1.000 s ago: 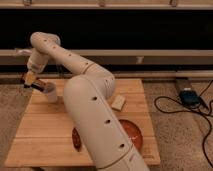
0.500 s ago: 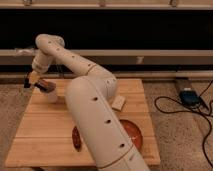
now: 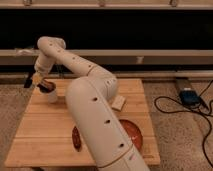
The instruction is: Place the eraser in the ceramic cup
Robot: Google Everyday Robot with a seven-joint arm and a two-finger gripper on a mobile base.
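The fingers (image 3: 41,82) sit at the far left end of the arm, low over the back-left corner of the wooden surface (image 3: 45,135); whether they are spread or pinching I cannot tell. A dark shape with an orange-tan edge shows right at their tips, and I take it for the eraser (image 3: 46,85), lying roughly level, its long axis running from about 10 o'clock to 4 o'clock. Directly beneath it, at 6 o'clock from the fingers, stands the cup (image 3: 51,95), small and white, its mouth just under the dark bar. Whether the bar touches the rim or hangs a little above it cannot be made out.

So the move ahead likely turns on one thing: the cup opening lies straight below, not off to a side, and the bar lies across that opening, not end-down. Tipping it upright before letting go would seem safer.

Further out, at 4 o'clock, a small white block (image 3: 118,103) rests beside the arm, and a reddish bowl (image 3: 134,134) sits near the front edge.
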